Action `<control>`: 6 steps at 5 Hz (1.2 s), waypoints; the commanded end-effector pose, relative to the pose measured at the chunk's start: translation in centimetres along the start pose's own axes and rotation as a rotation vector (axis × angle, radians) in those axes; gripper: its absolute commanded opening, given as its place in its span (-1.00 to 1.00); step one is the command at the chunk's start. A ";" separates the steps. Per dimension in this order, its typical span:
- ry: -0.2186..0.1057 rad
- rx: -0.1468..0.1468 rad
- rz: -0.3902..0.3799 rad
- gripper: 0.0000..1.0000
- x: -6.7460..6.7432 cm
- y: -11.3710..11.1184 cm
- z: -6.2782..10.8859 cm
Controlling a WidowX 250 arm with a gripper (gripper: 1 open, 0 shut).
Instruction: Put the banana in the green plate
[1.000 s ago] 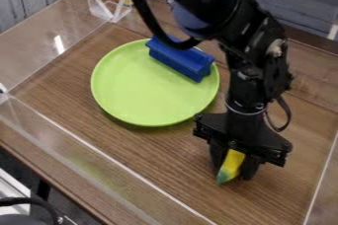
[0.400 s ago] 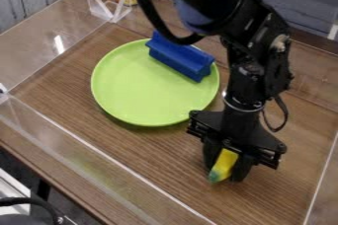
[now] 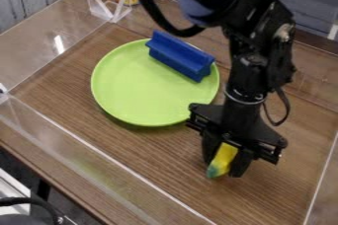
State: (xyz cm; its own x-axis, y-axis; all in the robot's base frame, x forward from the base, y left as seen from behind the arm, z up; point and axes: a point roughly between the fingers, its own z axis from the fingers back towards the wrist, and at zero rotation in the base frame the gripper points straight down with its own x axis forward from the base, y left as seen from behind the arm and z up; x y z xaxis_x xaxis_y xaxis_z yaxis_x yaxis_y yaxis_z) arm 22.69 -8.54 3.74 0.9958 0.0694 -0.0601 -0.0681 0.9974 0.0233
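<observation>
A: Where is the banana [image 3: 224, 161]?
B: Between the jaws of the gripper [image 3: 227, 159], squeezed tight, pointing down.
A: And the plate [image 3: 132, 96]?
B: Up and left of the jaws, with a blue block [image 3: 180, 55] on it.

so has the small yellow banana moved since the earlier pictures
Yes, slightly: the small yellow banana, shut in the gripper, shifted left toward the round lime-green plate.

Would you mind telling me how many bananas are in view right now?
1. The banana is gripped in the pincer over the wooden table, right of the plate. None appears hidden, though the arm blocks some table.
</observation>
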 end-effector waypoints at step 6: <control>-0.145 0.008 0.075 -1.00 1.8 11.0 11.3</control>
State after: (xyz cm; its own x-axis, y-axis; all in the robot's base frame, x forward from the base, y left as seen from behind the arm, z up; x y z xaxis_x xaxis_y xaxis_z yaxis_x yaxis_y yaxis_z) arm 24.37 2.32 14.31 0.9877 0.1477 0.0518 -0.1494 0.9883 0.0312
